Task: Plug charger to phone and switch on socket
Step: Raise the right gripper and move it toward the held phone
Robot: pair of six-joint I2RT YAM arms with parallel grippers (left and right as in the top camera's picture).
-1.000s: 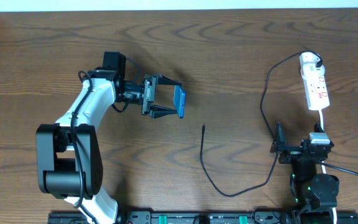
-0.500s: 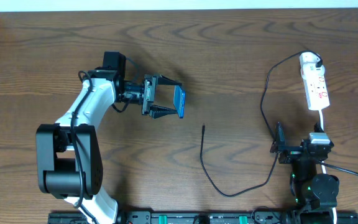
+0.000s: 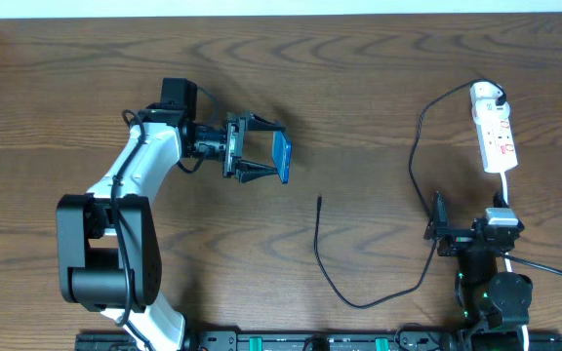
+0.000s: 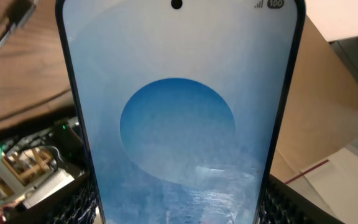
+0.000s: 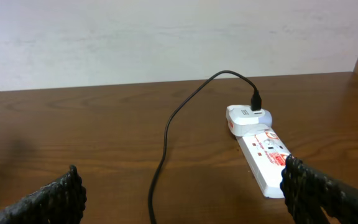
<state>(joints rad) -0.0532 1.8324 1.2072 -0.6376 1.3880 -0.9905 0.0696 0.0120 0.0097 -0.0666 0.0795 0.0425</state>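
Note:
My left gripper (image 3: 259,157) is shut on the phone (image 3: 281,158) and holds it on edge above the table, left of centre. In the left wrist view the blue screen (image 4: 178,124) fills the frame between my two fingers. The black charger cable (image 3: 413,166) runs from the white adapter in the white socket strip (image 3: 494,135) at the far right down to its free plug tip (image 3: 320,201) lying mid-table. My right gripper (image 3: 437,226) is open and empty at the front right, with the cable (image 5: 166,140) and strip (image 5: 261,149) ahead of it.
The strip's white cord (image 3: 507,185) runs from the strip towards the right arm's base (image 3: 491,288). A black rail (image 3: 291,341) lines the table's front edge. A pale wall (image 5: 166,37) stands behind the table.

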